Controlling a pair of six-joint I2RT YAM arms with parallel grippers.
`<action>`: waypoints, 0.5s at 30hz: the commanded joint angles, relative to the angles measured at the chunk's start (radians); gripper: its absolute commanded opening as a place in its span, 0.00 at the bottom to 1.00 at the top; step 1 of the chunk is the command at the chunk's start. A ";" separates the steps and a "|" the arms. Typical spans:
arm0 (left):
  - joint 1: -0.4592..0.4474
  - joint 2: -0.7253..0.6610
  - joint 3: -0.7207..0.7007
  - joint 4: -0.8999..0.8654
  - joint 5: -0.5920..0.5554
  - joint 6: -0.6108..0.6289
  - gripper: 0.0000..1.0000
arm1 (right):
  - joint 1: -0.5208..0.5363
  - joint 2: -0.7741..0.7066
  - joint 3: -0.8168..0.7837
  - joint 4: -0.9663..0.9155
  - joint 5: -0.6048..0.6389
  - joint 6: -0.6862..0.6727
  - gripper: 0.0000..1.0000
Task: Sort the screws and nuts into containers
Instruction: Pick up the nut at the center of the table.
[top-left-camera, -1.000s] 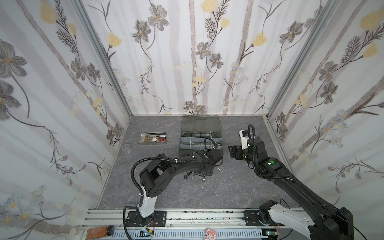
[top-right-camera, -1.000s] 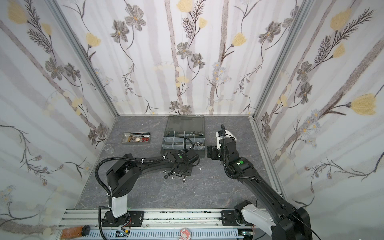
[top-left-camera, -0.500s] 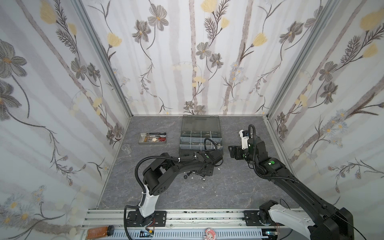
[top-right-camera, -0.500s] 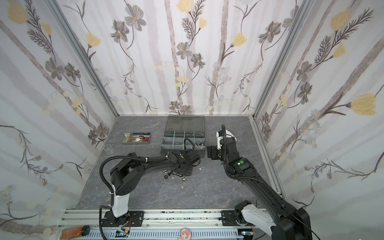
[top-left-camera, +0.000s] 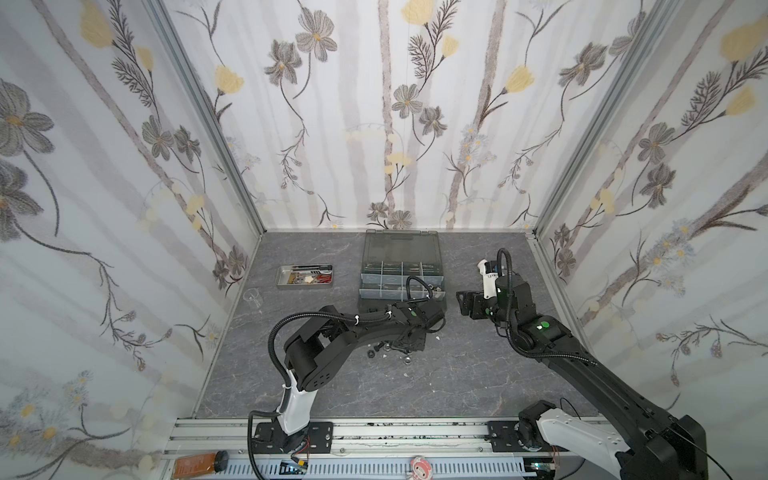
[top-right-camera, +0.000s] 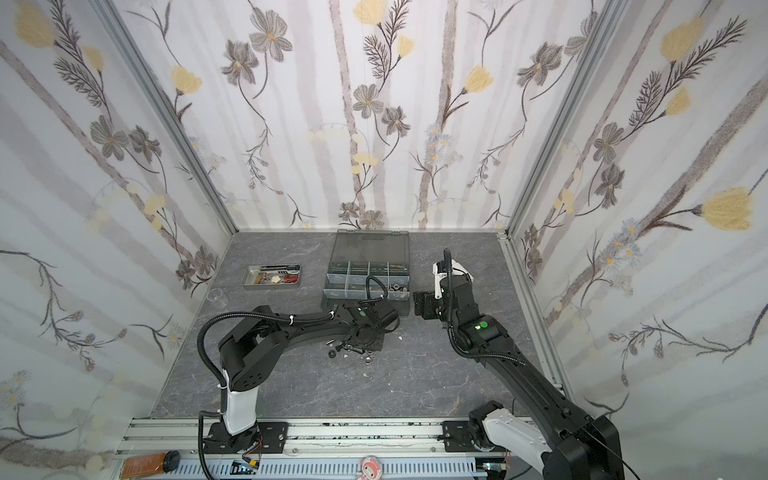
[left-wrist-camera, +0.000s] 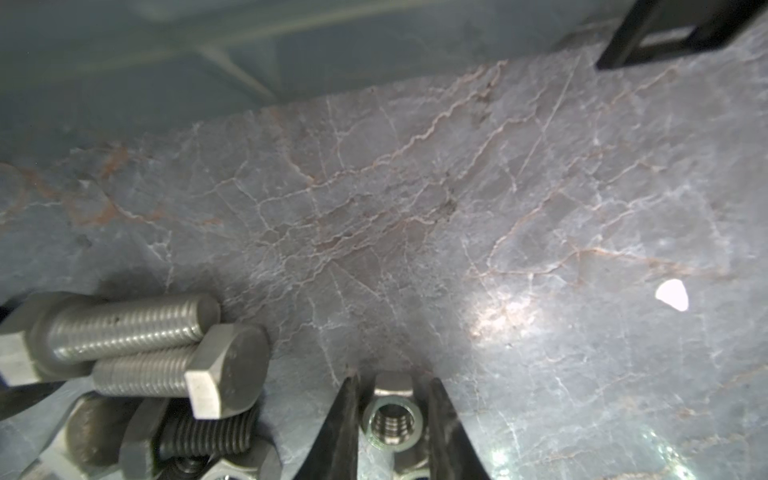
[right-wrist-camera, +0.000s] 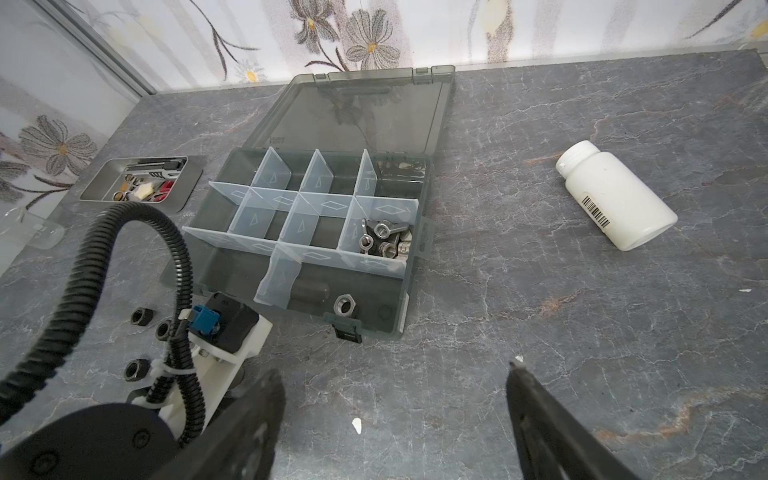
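Observation:
A loose pile of screws and nuts (top-left-camera: 386, 351) lies on the grey table in front of the organizer box (top-left-camera: 401, 291). My left gripper (left-wrist-camera: 390, 376) is down at the pile, its two fingers shut on a silver nut (left-wrist-camera: 390, 419). Beside it lie two silver hex screws (left-wrist-camera: 124, 328) and a black screw (left-wrist-camera: 208, 436). Several black nuts (right-wrist-camera: 142, 316) rest by the left wrist. One of the containers (right-wrist-camera: 384, 241) holds silver wing nuts; a front one holds a single silver nut (right-wrist-camera: 344, 305). My right gripper (right-wrist-camera: 395, 370) hangs open and empty to the right of the box.
A shallow steel tray (top-left-camera: 305, 276) with small tools sits left of the box. A white bottle (right-wrist-camera: 615, 195) lies on its side at the right. A clear cup (top-left-camera: 252, 297) stands by the left wall. The box lid (right-wrist-camera: 361, 108) lies open towards the back wall.
The left gripper's fingers have closed in on the silver nut while its arm stayed low at the pile. The right arm has not moved.

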 joint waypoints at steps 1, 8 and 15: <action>0.002 0.014 0.001 -0.027 0.015 -0.007 0.20 | 0.000 -0.004 -0.003 0.038 -0.006 0.009 0.84; 0.004 0.016 0.033 -0.040 0.012 0.010 0.17 | -0.001 -0.006 -0.002 0.037 -0.008 0.007 0.84; 0.021 -0.009 0.069 -0.055 -0.004 0.020 0.17 | -0.003 -0.013 -0.002 0.037 -0.008 0.007 0.84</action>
